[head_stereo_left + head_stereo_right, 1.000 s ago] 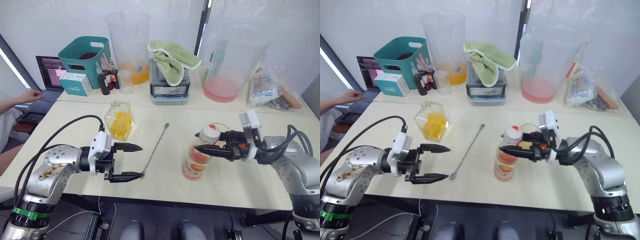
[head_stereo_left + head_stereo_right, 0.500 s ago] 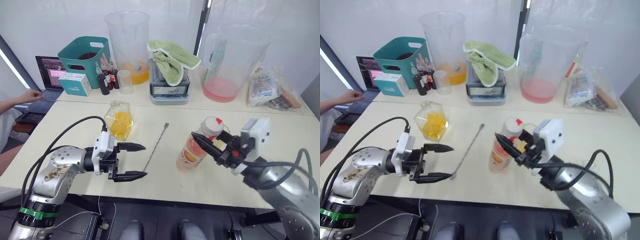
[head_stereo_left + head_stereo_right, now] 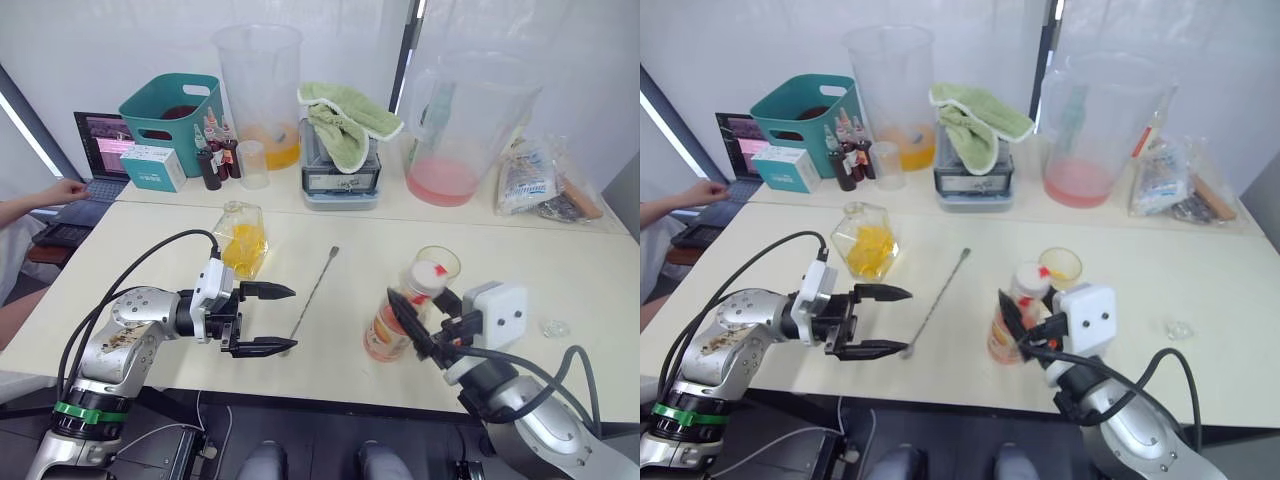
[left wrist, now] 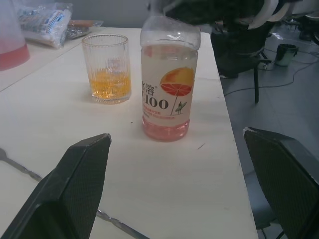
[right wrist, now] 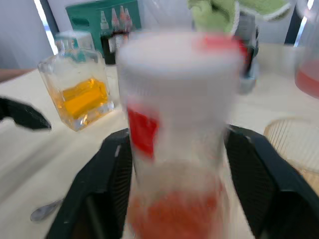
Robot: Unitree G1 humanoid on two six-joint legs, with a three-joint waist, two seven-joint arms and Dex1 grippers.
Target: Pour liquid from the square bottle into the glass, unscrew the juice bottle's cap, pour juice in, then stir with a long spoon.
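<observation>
The juice bottle (image 3: pixel 392 325) stands upright near the table's front right, its white cap (image 3: pixel 427 274) on. My right gripper (image 3: pixel 412 308) is opening around the bottle's neck, and its fingers (image 5: pixel 107 184) flank the bottle. Just behind the bottle stands the glass (image 3: pixel 438 266), holding a little orange liquid. The square bottle (image 3: pixel 240 240) with orange liquid sits at centre left. The long spoon (image 3: pixel 313 290) lies between them. My left gripper (image 3: pixel 290 318) hovers open beside the spoon's near end, pointing toward the juice bottle (image 4: pixel 168 94) and the glass (image 4: pixel 106 68).
A rear table holds a teal basket (image 3: pixel 170 105), small dark bottles (image 3: pixel 212 155), two large clear pitchers (image 3: pixel 258 85), and a green towel (image 3: pixel 345 120) on a box. A person's hand (image 3: pixel 55 190) rests by a laptop at far left. A small clear object (image 3: pixel 553 327) lies at right.
The juice bottle was tilted half a second ago and now stands upright. My right arm has swung round nearer the front edge. The left gripper has barely moved.
</observation>
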